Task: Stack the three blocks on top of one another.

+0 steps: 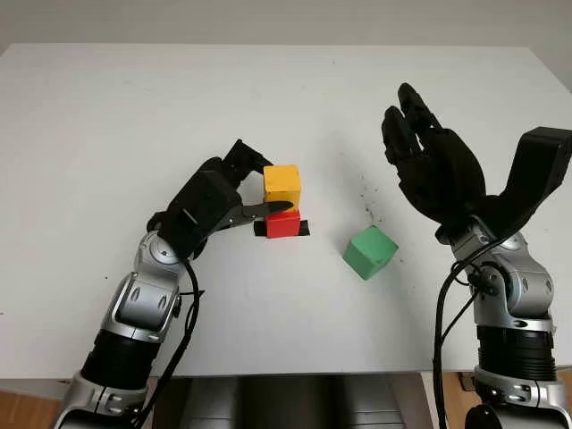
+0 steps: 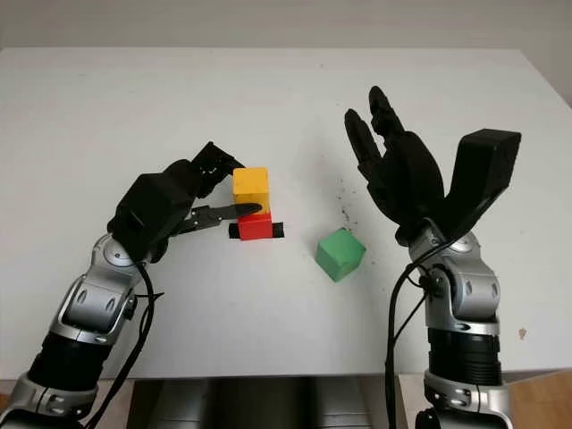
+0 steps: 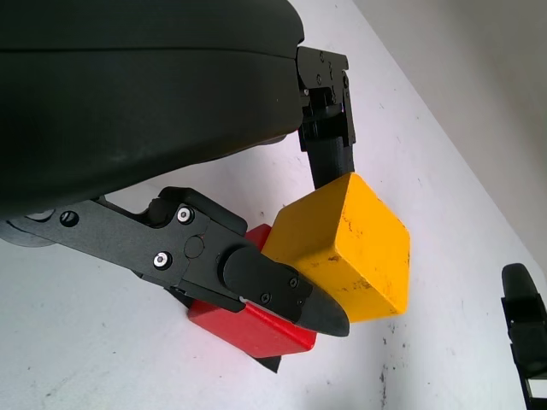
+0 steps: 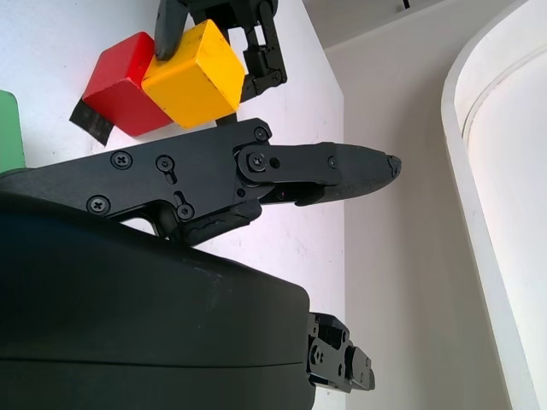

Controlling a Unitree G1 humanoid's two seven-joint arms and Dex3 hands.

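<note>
A white table (image 1: 107,107) holds three blocks. The yellow block (image 1: 281,183) sits on top of the red block (image 1: 283,222), a little turned and not lined up with it. The red block stands on a small black patch (image 1: 304,229) near the middle of the table.

The left hand (image 1: 255,192) is right at this little pile. One finger (image 3: 282,295) lies along the near side of the yellow block, down by the red block's top edge. Another finger (image 3: 329,145) touches the yellow block's far side from behind. So the left hand is closed around the yellow block — the fingers press it from two sides.

The green block (image 1: 370,251) lies alone on the table, to the right of the pile and a bit closer to the robot. It does not touch the other blocks, and nothing sits on it.

The right hand (image 1: 429,156) is up in the air, above the table and to the right of the green block. It holds nothing — its fingers are straight and point up and away from the robot. In the right wrist view one long finger (image 4: 333,171) sticks out straight, with the pile far behind it.

Some tiny dark specks (image 1: 366,210) dot the table between the green block and the right hand.
</note>
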